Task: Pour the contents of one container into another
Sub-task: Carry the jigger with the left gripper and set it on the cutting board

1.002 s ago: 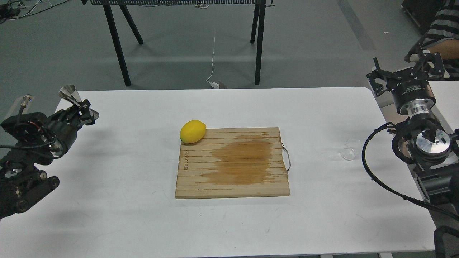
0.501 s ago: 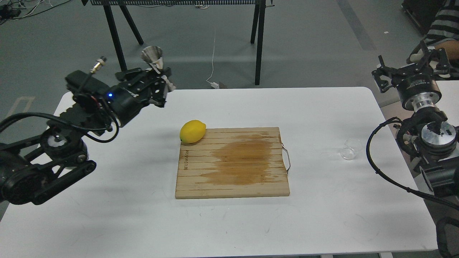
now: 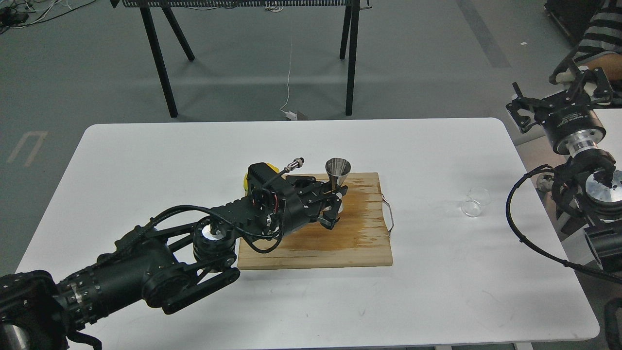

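My left gripper (image 3: 335, 201) reaches over the wooden cutting board (image 3: 354, 243), shut on the waist of the steel jigger (image 3: 337, 175), which stands upright with its wide mouth up. The clear glass cup (image 3: 474, 202) rests on the white table (image 3: 418, 301) to the right of the board, standing upright, with nothing holding it. My right gripper (image 3: 559, 95) is raised beyond the table's right edge, well above and behind the cup; its fingers are spread with nothing between them.
A yellow lemon (image 3: 246, 181) lies at the board's far left corner, mostly hidden behind my left wrist. The board has a wet stain and a metal handle (image 3: 388, 214) on its right side. Black trestle legs (image 3: 158, 58) stand behind the table.
My left arm has swung from the table's far left to above the board, carrying the jigger with it. The right arm drifted slightly right. The cup has not moved.
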You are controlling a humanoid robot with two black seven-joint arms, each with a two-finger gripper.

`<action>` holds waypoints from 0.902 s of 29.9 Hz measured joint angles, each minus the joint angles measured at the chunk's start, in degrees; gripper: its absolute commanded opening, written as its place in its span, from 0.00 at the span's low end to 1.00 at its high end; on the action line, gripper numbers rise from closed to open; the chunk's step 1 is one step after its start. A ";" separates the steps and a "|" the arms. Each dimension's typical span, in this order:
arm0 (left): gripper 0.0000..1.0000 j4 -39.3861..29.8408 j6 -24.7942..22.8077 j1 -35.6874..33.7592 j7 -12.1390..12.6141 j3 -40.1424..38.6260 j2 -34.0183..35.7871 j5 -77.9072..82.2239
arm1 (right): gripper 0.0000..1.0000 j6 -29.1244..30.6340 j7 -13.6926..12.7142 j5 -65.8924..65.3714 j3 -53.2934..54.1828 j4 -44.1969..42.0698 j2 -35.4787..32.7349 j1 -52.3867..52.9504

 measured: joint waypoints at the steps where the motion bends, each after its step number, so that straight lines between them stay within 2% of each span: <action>1: 0.02 1.34 0.61 0.11 -0.11 0.02 -0.97 0.00 | 0.99 0.02 0.00 0.00 -0.02 0.00 -0.01 -0.01; 9: 0.02 12.27 8.57 0.24 -2.34 0.28 -8.48 0.00 | 0.99 0.04 0.02 -0.32 -0.51 0.06 -0.01 -0.24; 14: 0.02 16.78 12.52 0.83 -3.14 2.11 -9.19 0.01 | 0.99 -0.13 0.20 -0.35 -1.61 0.07 0.06 -0.17; 23: 0.08 20.98 13.47 1.45 -3.34 2.55 -9.21 0.00 | 0.99 -0.21 0.41 -0.35 -1.76 0.07 0.01 0.15; 27: 0.20 21.20 13.49 2.20 -3.42 2.58 -9.21 0.00 | 0.99 -0.17 0.50 -0.35 -1.79 0.07 0.00 0.29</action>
